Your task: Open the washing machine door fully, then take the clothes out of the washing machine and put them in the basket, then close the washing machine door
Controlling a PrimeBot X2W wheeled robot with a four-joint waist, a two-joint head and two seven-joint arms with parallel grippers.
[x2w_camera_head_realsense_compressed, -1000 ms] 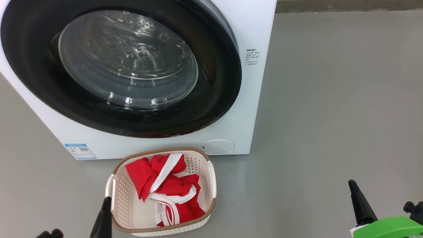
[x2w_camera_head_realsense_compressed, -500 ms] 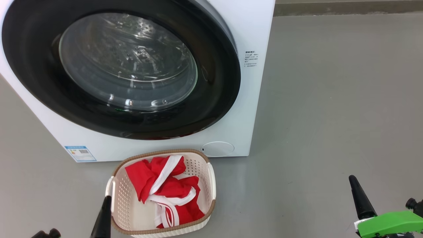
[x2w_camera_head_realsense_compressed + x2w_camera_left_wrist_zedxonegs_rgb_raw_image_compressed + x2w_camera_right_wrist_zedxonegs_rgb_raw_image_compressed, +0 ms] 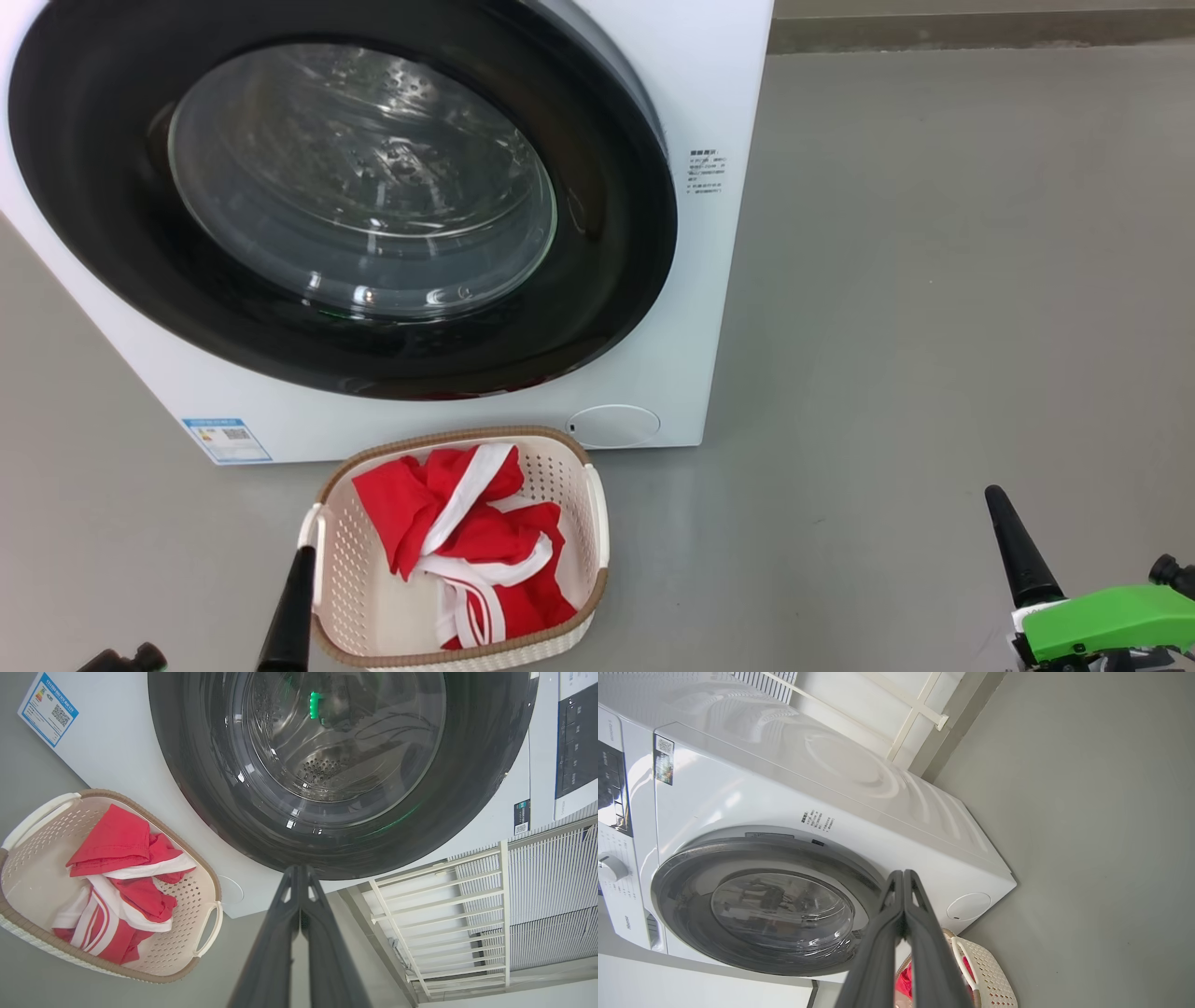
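- Head view: the washing machine door (image 3: 359, 182) looks shut against the white washing machine (image 3: 719, 84). The clothes (image 3: 467, 546) lie in the basket (image 3: 599, 523) on the floor (image 3: 887, 327) just in front. The left gripper (image 3: 301, 565) hovers by the basket's left handle, the right gripper (image 3: 1001, 513) well off to the right.
- Left wrist view: jaws pressed together, empty, pointing at the door's black rim.
- Right wrist view: jaws pressed together here too, nothing pinched.

On the washing machine (image 3: 714, 84), a blue label sticker (image 3: 47, 709) in the upper left of the left wrist view bears a QR code. Its wording and the small print (image 3: 707, 173) are too fine to read.
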